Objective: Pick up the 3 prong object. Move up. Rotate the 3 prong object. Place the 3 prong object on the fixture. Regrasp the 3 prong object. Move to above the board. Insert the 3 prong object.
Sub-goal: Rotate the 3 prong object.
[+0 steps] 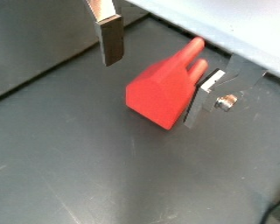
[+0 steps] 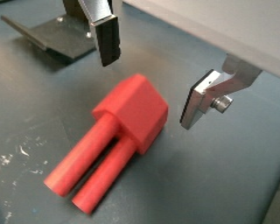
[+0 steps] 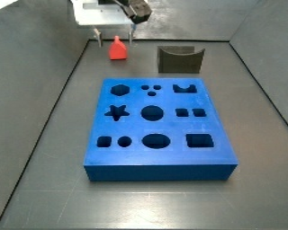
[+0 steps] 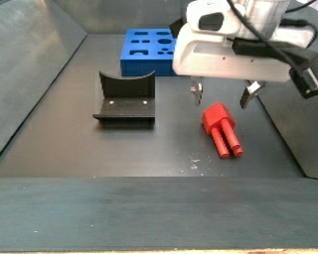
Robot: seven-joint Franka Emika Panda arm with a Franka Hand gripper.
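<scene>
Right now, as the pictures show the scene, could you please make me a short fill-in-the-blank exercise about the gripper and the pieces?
1. The gripper hangs over the 3 prong object with its jaws ____.
2. The 3 prong object lies on the floor, and its colour is ____.
3. The fixture holds ____ in its notch.
4. The board with the cutouts is ____ in colour.

Missing words: open; red; nothing; blue

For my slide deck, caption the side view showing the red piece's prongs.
Open tool poised over the 3 prong object on the floor, fixture beside.
</scene>
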